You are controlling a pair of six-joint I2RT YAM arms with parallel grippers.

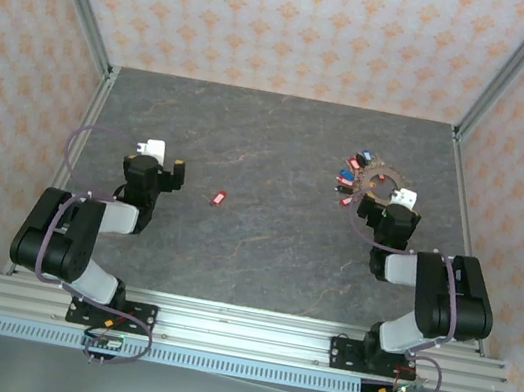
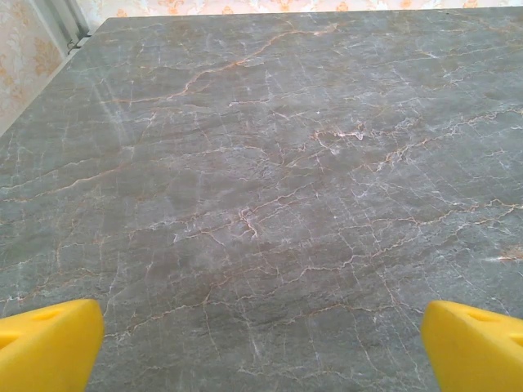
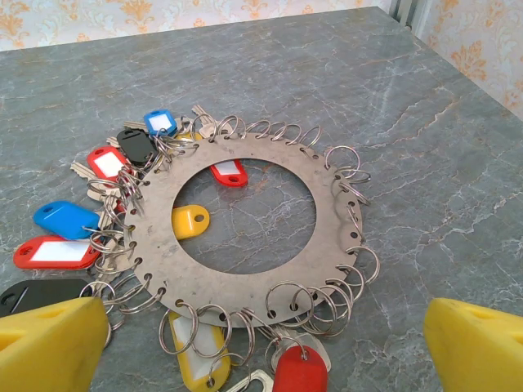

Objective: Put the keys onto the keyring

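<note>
Keys (image 3: 65,219) bunched along left rim of keyring (image 3: 245,282), far right of counter (image 2: 270,163); one red-tagged stray key (image 1: 219,198) alone mid-counter. Left gripper (image 2: 261,351) wide open over bare stone, empty; likely best sent right to stray key, pinching it squarely, low to counter. Keyring flat, grey metal, wide central hole, rim holes hung with split rings (image 3: 347,155); tags (image 3: 53,251) red, blue, black, yellow. Right gripper (image 3: 261,347) wide open too, empty, hovering just near disc; suited to steadying rim.

Rt: keyring (image 3: 323,175), keys (image 3: 61,219) at rim; lone key (image 1: 220,198) well left.
</note>
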